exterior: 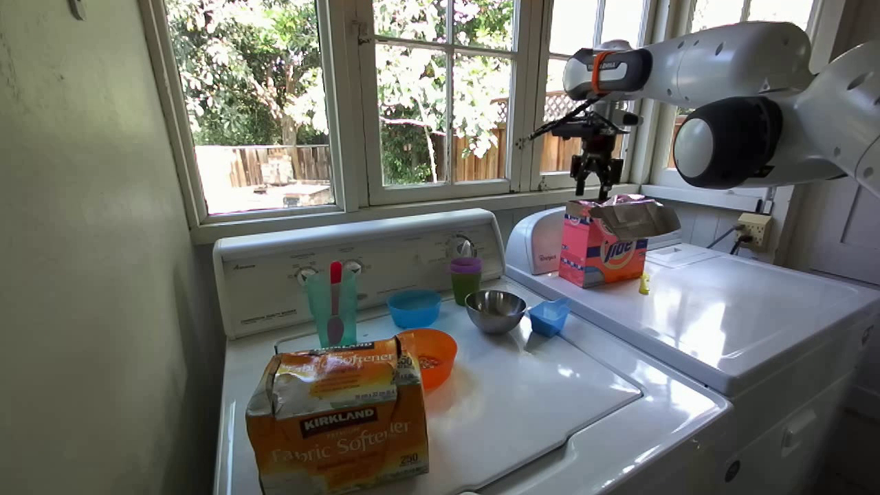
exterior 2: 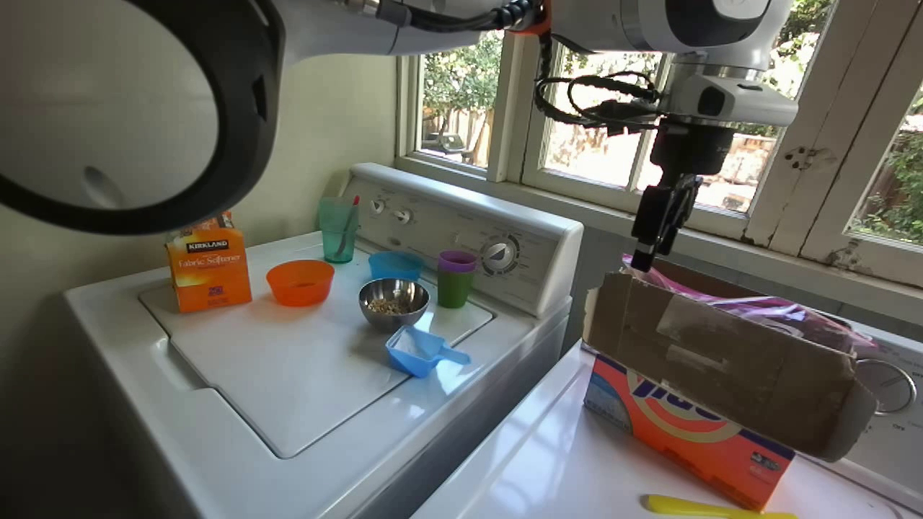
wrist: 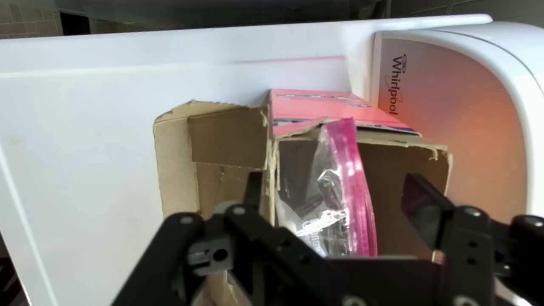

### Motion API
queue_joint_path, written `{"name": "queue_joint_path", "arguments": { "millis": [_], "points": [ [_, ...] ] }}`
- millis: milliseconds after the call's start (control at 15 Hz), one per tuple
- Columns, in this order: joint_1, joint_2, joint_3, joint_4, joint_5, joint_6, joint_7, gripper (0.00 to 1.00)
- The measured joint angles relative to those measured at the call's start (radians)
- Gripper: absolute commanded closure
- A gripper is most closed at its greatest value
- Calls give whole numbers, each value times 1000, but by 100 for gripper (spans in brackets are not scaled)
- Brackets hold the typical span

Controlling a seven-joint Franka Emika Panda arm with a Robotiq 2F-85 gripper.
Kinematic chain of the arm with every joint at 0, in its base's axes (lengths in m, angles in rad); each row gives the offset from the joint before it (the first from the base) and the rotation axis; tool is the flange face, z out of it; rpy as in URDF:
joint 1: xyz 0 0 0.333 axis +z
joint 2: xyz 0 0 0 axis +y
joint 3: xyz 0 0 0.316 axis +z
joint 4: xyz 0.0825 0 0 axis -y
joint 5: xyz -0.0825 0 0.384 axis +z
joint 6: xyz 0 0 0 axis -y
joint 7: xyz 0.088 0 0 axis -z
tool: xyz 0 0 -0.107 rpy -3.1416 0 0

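The gripper [exterior: 592,192], jaws spread, stands above the pink-sealed zip bag [wrist: 342,195] in the Tide box [exterior: 605,254], the bag's visible long axis crossing the closing direction.

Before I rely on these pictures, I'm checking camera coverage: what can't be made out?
Part of the bag in the Tide box, wrist view: hidden by the gripper.
Part of the orange bowl, in an exterior view: behind the Kirkland box.
Yellow thing, in an exterior view: partly cut off by the bottom edge.
Most control panel lettering, in both exterior views: too small to read.
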Motion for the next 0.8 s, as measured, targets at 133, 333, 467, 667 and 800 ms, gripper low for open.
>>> {"name": "queue_joint_path", "arguments": {
  "millis": [133,333,467,667,800],
  "points": [
    [0,4,0,0,0,0,15,65],
    [0,15,0,0,0,11,22,75],
    [0,23,0,0,0,27,24,99],
    [0,30,0,0,0,37,30,100],
    [0,30,0,1,0,38,37,99]
  ]
}}
